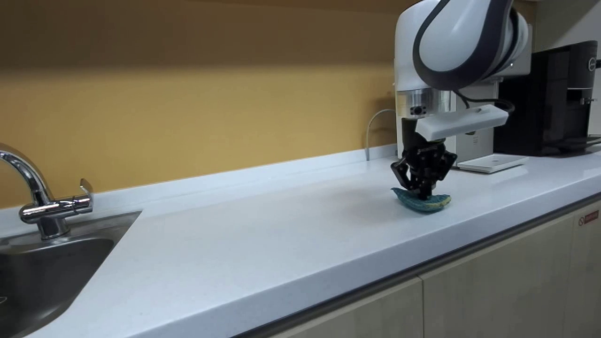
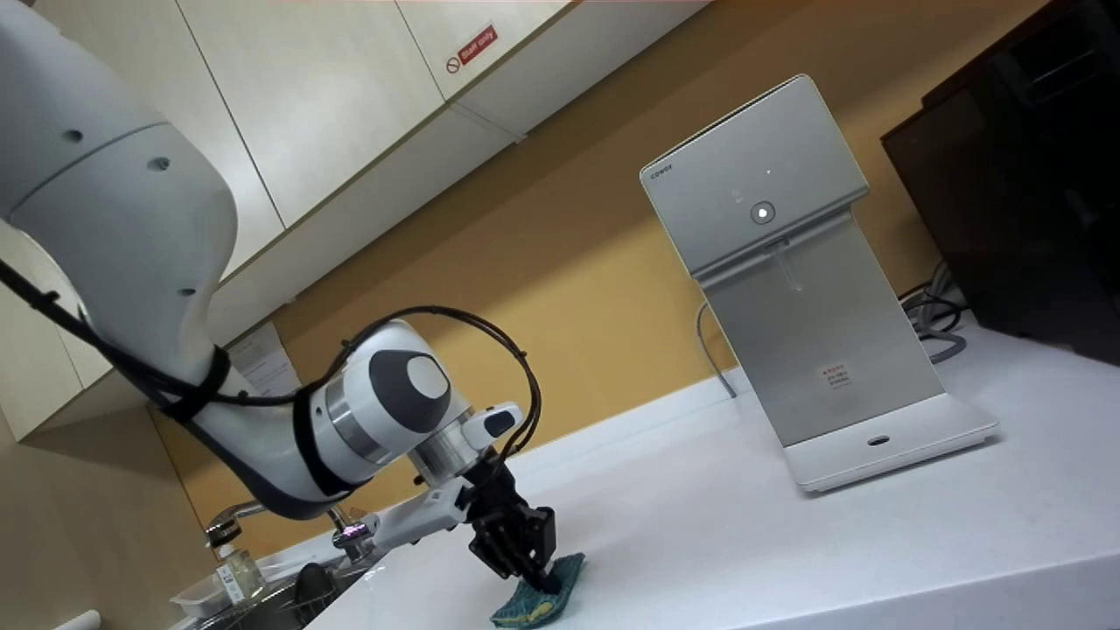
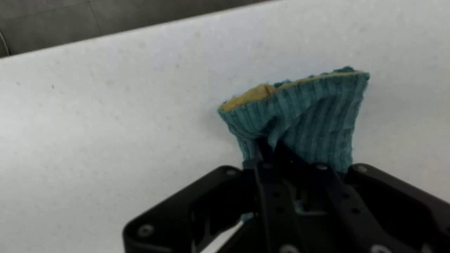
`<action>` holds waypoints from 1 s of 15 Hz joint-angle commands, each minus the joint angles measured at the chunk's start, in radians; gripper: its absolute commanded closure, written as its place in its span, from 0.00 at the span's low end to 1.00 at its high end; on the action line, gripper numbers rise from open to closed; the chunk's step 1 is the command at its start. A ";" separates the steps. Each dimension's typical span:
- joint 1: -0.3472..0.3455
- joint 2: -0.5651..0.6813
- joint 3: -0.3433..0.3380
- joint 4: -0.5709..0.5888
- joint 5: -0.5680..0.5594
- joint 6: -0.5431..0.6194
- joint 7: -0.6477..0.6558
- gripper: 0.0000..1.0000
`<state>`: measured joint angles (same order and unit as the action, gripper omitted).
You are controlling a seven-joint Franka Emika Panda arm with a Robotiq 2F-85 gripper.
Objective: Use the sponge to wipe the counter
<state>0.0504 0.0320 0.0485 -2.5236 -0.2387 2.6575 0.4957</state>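
We see the yellow wall [image 1: 211, 108] standing behind the long white surface [image 1: 244, 234], whose front edge runs above the lower cupboards [image 1: 507, 281]. In an exterior view we also see the upper cupboards [image 2: 332, 96], mounted above the surface. The white robot arm [image 2: 131, 197] reaches down over the surface. On the surface we locate the black machine [image 1: 558, 103] and, near it, the grey machine [image 2: 818, 332]; both stand upright. The steel sink [image 1: 51, 277] is set into the surface, well apart from both machines, with the chrome tap [image 1: 55, 210] at its rear. The black gripper [image 1: 425, 192] points downward, and its jaws are pinched together around a fold near the middle of the sponge [image 3: 306, 109]. We find the sponge, teal with yellow showing along one side, at the surface, near the front edge and well apart from the sink. Its ends curl upward; we cannot tell how much of its underside makes contact with the surface.
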 commanded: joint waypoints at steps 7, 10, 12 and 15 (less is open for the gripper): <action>0.118 0.436 -0.069 0.553 -0.042 -0.026 0.032 0.98; 0.128 0.486 -0.032 0.633 0.054 -0.047 -0.057 0.98; 0.122 0.472 0.004 0.628 0.123 -0.070 -0.144 0.98; 0.112 0.419 0.037 0.562 0.197 -0.101 -0.238 0.98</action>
<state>0.1737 0.4610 0.0439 -1.9139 -0.1141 2.5928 0.3312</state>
